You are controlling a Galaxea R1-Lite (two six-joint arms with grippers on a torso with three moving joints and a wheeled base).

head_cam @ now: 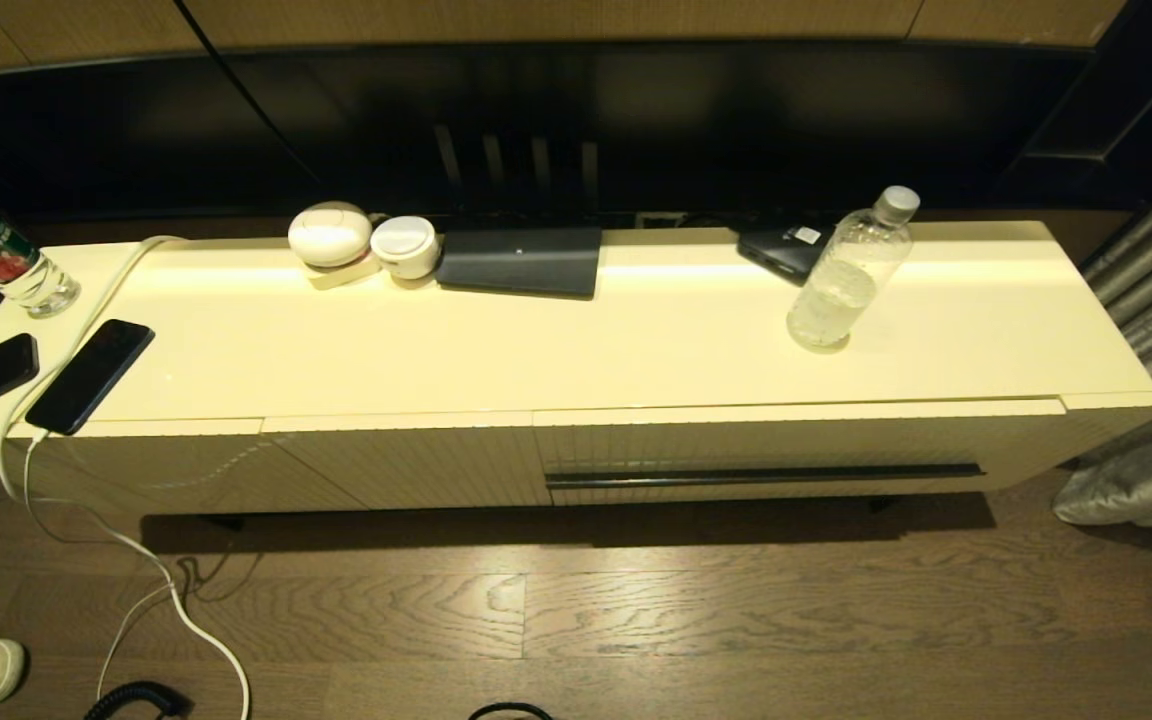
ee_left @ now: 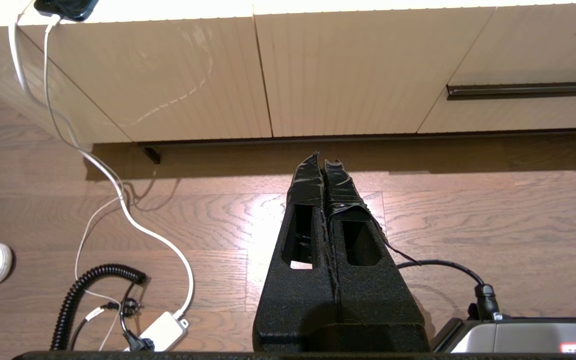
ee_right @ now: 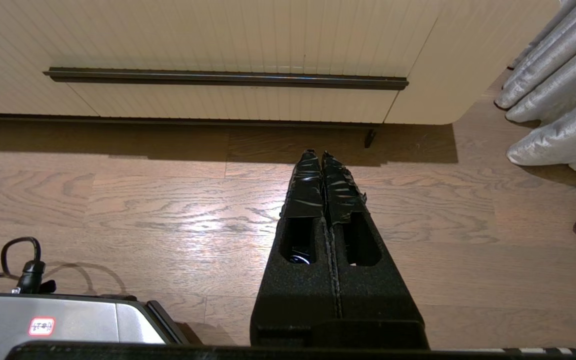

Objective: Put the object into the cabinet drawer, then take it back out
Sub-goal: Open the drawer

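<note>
Clear plastic bottle (head_cam: pixel 850 272) with a white cap stands upright on the cream cabinet top (head_cam: pixel 576 340), right part, above the cabinet drawer (head_cam: pixel 766 455), which is fully pushed in. My right gripper (ee_right: pixel 316 155) is low over the wood floor (ee_right: pixel 118 200) before the drawer's dark handle slot (ee_right: pixel 225 78), fingers pressed together, empty, well apart from the bottle. Left gripper (ee_left: pixel 324 162) likewise clamped on nothing, facing plain panels. Only the head view shows the bottle; neither gripper appears there.

Clear ribbed plastic bottle (head_cam: pixel 848 275), glossy cream cabinet top (head_cam: pixel 576 350), finely ribbed drawer front (head_cam: pixel 766 445), grained wood floor (head_cam: pixel 636 610)
</note>
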